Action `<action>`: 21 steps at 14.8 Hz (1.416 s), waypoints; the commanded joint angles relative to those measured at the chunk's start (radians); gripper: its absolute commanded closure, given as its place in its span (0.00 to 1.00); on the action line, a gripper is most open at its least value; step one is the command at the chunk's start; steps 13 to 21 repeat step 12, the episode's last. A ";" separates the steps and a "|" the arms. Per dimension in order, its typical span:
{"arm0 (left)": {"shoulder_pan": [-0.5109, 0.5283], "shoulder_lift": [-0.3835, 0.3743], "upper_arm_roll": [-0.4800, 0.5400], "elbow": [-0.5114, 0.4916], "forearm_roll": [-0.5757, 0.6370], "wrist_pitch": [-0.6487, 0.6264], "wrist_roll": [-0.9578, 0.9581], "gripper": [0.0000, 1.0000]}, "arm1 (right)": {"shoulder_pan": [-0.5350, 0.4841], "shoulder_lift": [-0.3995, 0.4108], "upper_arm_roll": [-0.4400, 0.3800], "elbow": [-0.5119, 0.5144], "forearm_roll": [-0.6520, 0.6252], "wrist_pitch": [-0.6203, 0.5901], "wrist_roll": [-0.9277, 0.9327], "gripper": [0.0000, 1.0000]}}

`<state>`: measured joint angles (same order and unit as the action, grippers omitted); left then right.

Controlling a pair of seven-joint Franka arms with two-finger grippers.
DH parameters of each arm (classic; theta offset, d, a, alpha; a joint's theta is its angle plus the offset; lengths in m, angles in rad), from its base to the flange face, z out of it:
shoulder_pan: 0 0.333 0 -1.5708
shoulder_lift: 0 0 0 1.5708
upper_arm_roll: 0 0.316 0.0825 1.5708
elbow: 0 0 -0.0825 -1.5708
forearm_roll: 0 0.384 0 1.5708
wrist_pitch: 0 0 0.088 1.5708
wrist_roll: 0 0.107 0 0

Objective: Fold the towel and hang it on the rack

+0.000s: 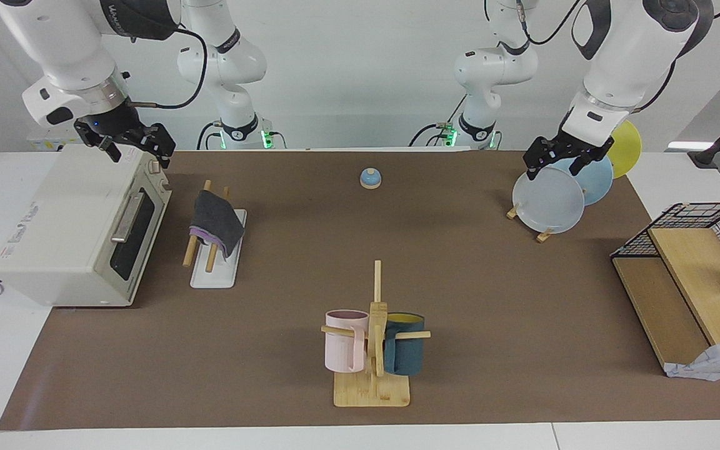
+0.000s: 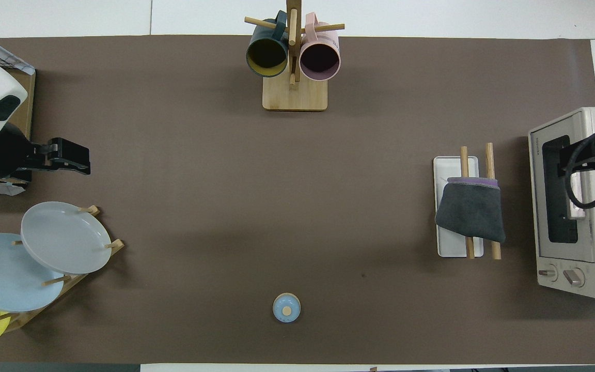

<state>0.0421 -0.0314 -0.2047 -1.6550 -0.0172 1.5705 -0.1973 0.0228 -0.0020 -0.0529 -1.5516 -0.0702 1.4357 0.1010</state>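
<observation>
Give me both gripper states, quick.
Left gripper: open, empty, over the plates.
Right gripper: open, empty, over the oven.

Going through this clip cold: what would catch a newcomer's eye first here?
Probably the towel, folded grey side out and draped over the rack beside the toaster oven at the right arm's end of the table. Next, the open, empty grippers up in the air: the right gripper over the oven, the left gripper over the plates at the other end.
</observation>
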 commanded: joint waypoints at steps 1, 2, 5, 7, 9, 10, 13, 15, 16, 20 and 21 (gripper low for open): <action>0.005 -0.028 0.002 -0.028 -0.012 0.006 -0.005 0.00 | -0.009 0.004 -0.007 0.013 -0.002 -0.011 -0.021 0.00; 0.004 -0.028 0.002 -0.028 -0.012 0.006 -0.005 0.00 | -0.009 0.004 -0.007 0.013 -0.002 -0.009 -0.021 0.00; 0.004 -0.028 0.002 -0.028 -0.012 0.006 -0.005 0.00 | -0.007 0.004 -0.005 0.013 0.003 -0.005 -0.023 0.00; 0.004 -0.028 0.002 -0.028 -0.012 0.006 -0.005 0.00 | 0.002 0.004 -0.001 0.013 0.003 -0.003 -0.018 0.00; 0.005 -0.028 0.002 -0.028 -0.012 0.006 -0.005 0.00 | 0.002 0.002 -0.001 0.005 0.004 0.023 -0.017 0.00; 0.005 -0.028 0.002 -0.028 -0.012 0.006 -0.005 0.00 | 0.002 0.002 -0.001 0.004 0.004 0.025 -0.017 0.00; 0.004 -0.028 0.002 -0.028 -0.012 0.006 -0.005 0.00 | 0.003 0.002 0.001 0.002 0.003 0.028 -0.017 0.00; 0.004 -0.028 0.002 -0.028 -0.012 0.006 -0.005 0.00 | 0.003 0.002 0.001 0.002 0.003 0.028 -0.017 0.00; 0.004 -0.028 0.002 -0.028 -0.012 0.006 -0.005 0.00 | 0.003 0.002 0.001 0.002 0.003 0.028 -0.017 0.00; 0.004 -0.028 0.002 -0.028 -0.012 0.006 -0.005 0.00 | 0.003 0.002 0.001 0.002 0.003 0.028 -0.017 0.00; 0.004 -0.028 0.002 -0.028 -0.012 0.006 -0.005 0.00 | 0.003 0.002 0.001 0.002 0.003 0.028 -0.017 0.00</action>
